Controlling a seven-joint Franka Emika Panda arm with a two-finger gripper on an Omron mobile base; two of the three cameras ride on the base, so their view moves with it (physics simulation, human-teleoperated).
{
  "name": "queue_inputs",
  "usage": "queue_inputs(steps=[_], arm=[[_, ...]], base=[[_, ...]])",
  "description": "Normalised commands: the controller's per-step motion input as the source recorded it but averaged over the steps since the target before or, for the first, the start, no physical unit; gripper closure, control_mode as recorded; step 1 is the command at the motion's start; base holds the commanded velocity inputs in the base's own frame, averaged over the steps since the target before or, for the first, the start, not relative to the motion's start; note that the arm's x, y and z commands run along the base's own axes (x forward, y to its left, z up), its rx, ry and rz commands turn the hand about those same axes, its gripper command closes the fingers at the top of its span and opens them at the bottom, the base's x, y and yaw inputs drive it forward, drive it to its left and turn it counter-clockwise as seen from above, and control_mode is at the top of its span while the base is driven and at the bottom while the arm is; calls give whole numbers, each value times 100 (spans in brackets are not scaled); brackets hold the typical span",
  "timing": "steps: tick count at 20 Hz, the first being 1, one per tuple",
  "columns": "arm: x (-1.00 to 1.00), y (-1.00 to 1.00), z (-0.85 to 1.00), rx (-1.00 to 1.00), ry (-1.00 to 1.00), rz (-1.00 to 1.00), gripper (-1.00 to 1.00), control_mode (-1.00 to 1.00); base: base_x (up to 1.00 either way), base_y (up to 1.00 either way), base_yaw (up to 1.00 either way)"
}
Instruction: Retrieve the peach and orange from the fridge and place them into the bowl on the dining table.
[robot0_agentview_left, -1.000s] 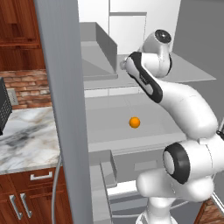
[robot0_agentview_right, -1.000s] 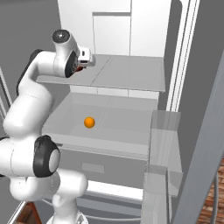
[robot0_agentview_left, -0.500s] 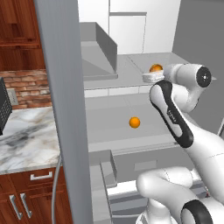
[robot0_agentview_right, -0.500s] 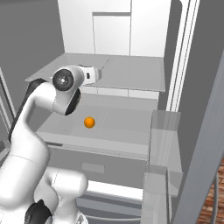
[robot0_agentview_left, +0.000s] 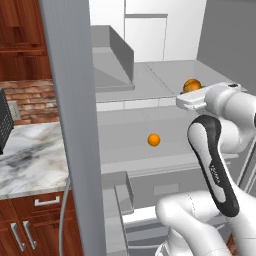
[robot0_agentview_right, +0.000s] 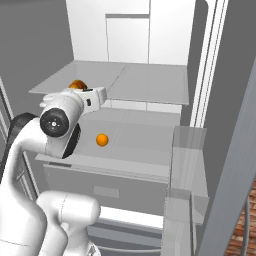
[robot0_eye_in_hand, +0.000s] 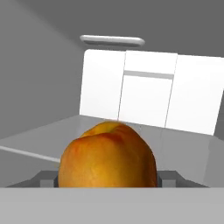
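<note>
The fridge (robot0_agentview_left: 165, 35) stands open with its white interior facing me. My gripper (robot0_agentview_left: 192, 93) (robot0_agentview_right: 80, 91) (robot0_eye_in_hand: 107, 178) is over the upper grey shelf (robot0_agentview_right: 145, 80), shut on the reddish-tan peach (robot0_agentview_left: 192, 85) (robot0_agentview_right: 76, 84) (robot0_eye_in_hand: 109, 153). In the hand view the peach sits between the two fingertips. The bright orange (robot0_agentview_left: 154, 140) (robot0_agentview_right: 102, 140) lies alone on the shelf below, lower than the hand and apart from it. The bowl and the dining table are out of view.
The open fridge door (robot0_agentview_left: 70, 125) rises close on the left, with a marble wall counter (robot0_agentview_left: 30, 160) over wood drawers beyond it. Clear door bins (robot0_agentview_right: 187, 150) stand at the right. A grey drawer front (robot0_agentview_right: 110, 185) closes the space under the orange's shelf.
The arm has swung and folded across the upper shelf, and the peach has travelled with the hand toward the fridge's front. The orange has stayed put.
</note>
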Motion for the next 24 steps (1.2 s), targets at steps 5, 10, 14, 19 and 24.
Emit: queue_inputs(steps=[5, 10, 14, 19, 24], arm=[[-67, 0, 29, -2, 0, 0, 100, 100], [0, 0, 0, 0, 0, 0, 100, 100], [0, 0, 0, 0, 0, 0, 100, 100], [0, 0, 0, 0, 0, 0, 100, 100], [0, 0, 0, 0, 0, 0, 100, 100]], base=[[-19, 0, 0], [-94, -2, 0], [-100, -1, 0], [-96, 0, 18], [-83, -7, 31]])
